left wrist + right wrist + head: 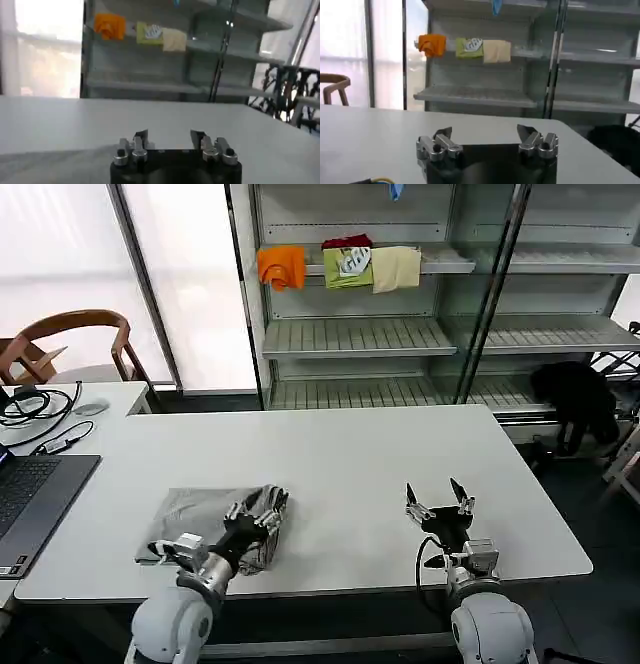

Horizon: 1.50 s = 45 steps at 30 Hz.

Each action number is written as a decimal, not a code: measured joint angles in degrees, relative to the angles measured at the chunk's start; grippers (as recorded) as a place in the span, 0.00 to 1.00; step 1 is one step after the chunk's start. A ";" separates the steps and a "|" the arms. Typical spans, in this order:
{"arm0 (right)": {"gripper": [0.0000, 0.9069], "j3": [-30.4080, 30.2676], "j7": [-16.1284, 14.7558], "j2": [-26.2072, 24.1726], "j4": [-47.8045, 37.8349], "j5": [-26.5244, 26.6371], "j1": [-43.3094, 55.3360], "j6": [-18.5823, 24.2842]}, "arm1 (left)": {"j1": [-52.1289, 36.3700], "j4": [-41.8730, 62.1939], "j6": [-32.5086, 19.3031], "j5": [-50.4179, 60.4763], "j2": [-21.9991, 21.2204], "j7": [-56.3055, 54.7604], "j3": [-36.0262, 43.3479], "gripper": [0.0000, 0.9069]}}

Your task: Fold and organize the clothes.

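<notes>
We see the grey shirt [205, 519] folded on the tabletop [360, 454] near its front edge; the left end effector [262, 506], fingers apart, covers its right edge, so contact is unclear. The right end effector [440, 502] hovers open, well apart from the shirt. The left wrist view shows spread fingers [141, 138] over the tabletop

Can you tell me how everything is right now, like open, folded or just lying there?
Grey shirt: lying folded on the white table, its right edge bunched.
Left tool: open, over the shirt's edge.
Right tool: open, holding nothing, above bare table.
Orange garment: folded, on the shelf.
Green garment: folded, on the shelf.
Cream garment: folded, on the shelf.
Laptop: open.
</notes>
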 measured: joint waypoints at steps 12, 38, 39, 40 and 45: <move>1.00 -1.05 -0.17 0.87 -0.53 -1.17 0.87 -0.82 | 2.03 9.29 -6.23 -5.69 11.18 -0.04 -14.16 1.00; 1.00 -0.37 -0.31 0.49 -0.19 -0.87 0.81 -1.09 | 2.37 17.44 -4.36 -7.83 12.08 1.07 -14.33 0.01; 1.00 -0.35 -0.27 0.45 -0.19 -0.84 0.91 -1.17 | 2.45 17.32 -4.00 -8.34 12.05 1.20 -14.32 0.01; 1.00 -0.31 -0.24 0.41 -0.18 -0.83 1.00 -1.23 | 2.48 17.21 -3.58 -8.87 11.97 1.26 -14.32 0.01; 1.00 -0.25 -0.08 0.42 -0.10 -0.77 1.04 -1.31 | 2.35 16.43 -1.47 -11.55 11.43 1.27 -14.15 0.01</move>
